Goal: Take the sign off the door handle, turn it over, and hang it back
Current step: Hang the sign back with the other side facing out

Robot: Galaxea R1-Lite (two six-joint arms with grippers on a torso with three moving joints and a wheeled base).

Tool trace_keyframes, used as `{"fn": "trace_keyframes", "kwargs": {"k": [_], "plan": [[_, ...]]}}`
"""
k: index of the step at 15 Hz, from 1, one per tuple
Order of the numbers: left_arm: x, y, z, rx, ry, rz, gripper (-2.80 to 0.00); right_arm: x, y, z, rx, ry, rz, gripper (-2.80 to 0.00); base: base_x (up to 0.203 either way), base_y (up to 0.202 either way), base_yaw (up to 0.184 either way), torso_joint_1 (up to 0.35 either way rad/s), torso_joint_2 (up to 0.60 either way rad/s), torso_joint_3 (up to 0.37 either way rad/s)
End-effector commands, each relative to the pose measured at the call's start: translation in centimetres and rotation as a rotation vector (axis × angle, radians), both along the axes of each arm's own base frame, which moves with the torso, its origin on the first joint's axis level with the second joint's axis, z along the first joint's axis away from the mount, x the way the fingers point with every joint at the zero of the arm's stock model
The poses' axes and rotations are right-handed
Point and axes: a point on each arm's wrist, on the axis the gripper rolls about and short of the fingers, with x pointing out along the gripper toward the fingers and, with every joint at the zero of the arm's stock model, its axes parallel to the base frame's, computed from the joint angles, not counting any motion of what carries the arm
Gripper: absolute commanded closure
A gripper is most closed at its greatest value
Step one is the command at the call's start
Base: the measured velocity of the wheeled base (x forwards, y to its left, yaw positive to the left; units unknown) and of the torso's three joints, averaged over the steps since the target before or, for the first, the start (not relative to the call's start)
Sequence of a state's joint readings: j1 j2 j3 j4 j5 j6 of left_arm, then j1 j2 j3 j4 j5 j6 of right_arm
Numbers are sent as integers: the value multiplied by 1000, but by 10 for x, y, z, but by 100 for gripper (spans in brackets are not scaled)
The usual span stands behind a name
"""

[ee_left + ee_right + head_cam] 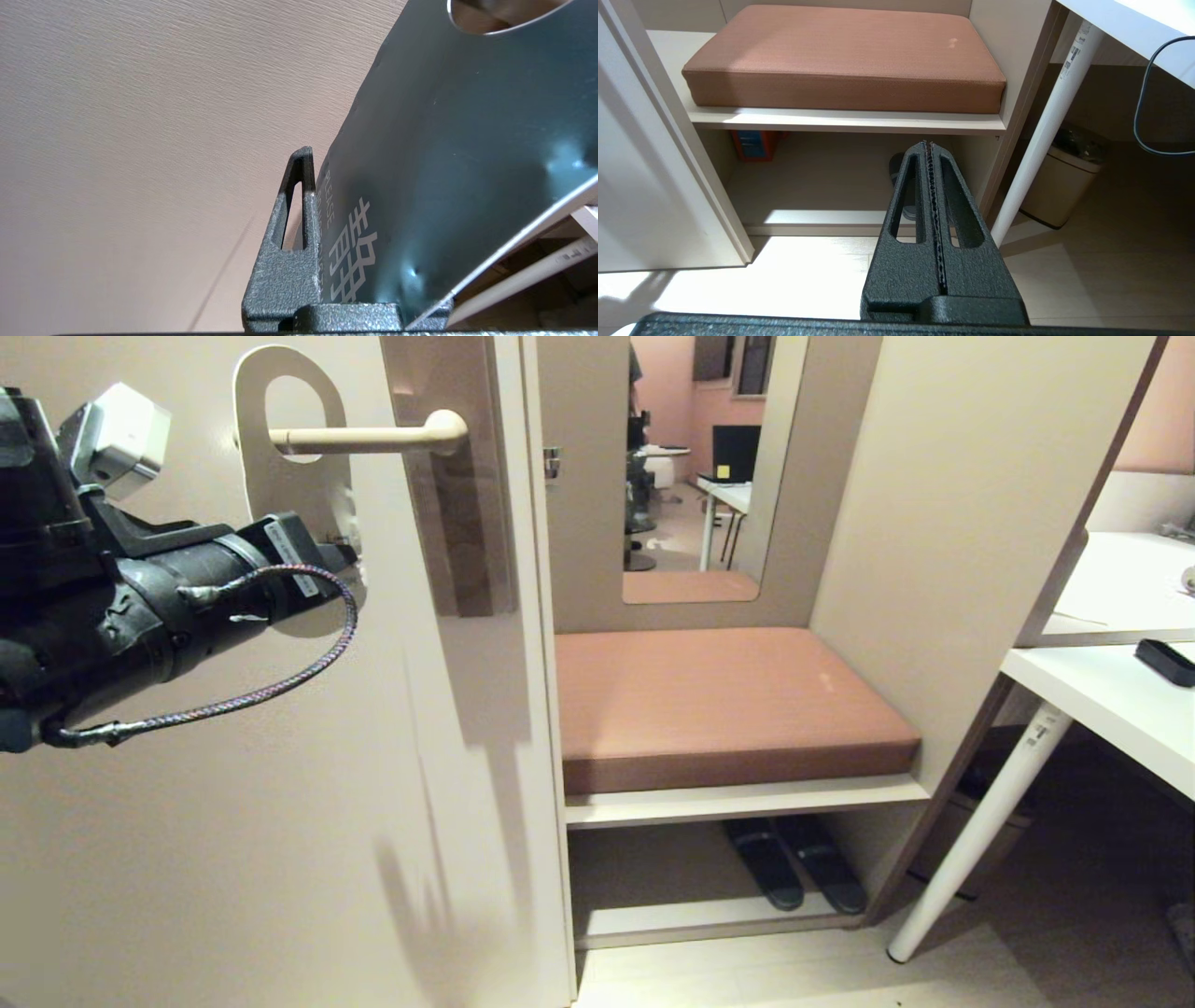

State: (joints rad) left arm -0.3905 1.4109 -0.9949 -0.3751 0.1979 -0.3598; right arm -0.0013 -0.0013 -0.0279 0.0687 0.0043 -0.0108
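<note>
- Flat oblong card sign with rounded ends (280, 476) hung by its oval hole over the slim cream-beige lever door handle (373, 437), pale face out toward the head camera, blue "PLEASE" face (444, 163) toward the door (280, 803).
- Left claw (341, 555) pinched narrow on the sign's lower end; in the wrist view one dark textured finger (299, 224) flat against the blue face, the other hidden behind the card.
- Lever threaded through the hole near its free tip, well apart from the tall brownish-grey backplate (457, 523).
- Judged stage: rehanging with the sign flipped, or about done; release not yet made.
- Risk: letting go while the hole sits close to the lever's tip, so the card could slide off and drop to the floor.
- Risk: pulling the claw away before the fingers part fully, dragging the thin card sideways off the lever or bending it.
- Risk: card lower edge pressed against the door, flexing and creasing under the pinch.
- Risk: braided cable (280, 686) looped below the arm catching on the lever during any retreat.
- Right claw (931, 186) idle, fingers pressed together on nothing, hanging low in front of the terracotta cushion (840, 60) and the shelf beneath it.
</note>
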Motion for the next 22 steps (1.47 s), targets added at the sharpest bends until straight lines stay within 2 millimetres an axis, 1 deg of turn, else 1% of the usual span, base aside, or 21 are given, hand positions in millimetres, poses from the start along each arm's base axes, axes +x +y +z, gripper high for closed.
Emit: {"fn": "trace_keyframes", "kwargs": {"k": [1, 3, 9, 14, 17, 22], "plan": [[-3, -9, 0, -2, -1, -23, 0, 0, 0, 0, 0, 2, 0, 0, 0, 0, 0, 0, 0, 0], [-5, -15, -1, 0, 1, -39, 0, 0, 0, 0, 0, 2, 1, 0, 0, 0, 0, 0, 0, 0], [-1, -29, -9, 15, 30, -38, 0, 0, 0, 0, 0, 0, 0, 0, 0, 0, 0, 0, 0, 0], [-2, -36, -12, -5, 40, -54, 0, 0, 0, 0, 0, 2, 1, 0, 0, 0, 0, 0, 0, 0], [4, -39, -17, -20, 51, -24, 0, 0, 0, 0, 0, 2, 0, 0, 0, 0, 0, 0, 0, 0], [9, -43, -18, -36, 25, -25, 0, 0, 0, 0, 0, 1, 0, 0, 0, 0, 0, 0, 0, 0]]}}
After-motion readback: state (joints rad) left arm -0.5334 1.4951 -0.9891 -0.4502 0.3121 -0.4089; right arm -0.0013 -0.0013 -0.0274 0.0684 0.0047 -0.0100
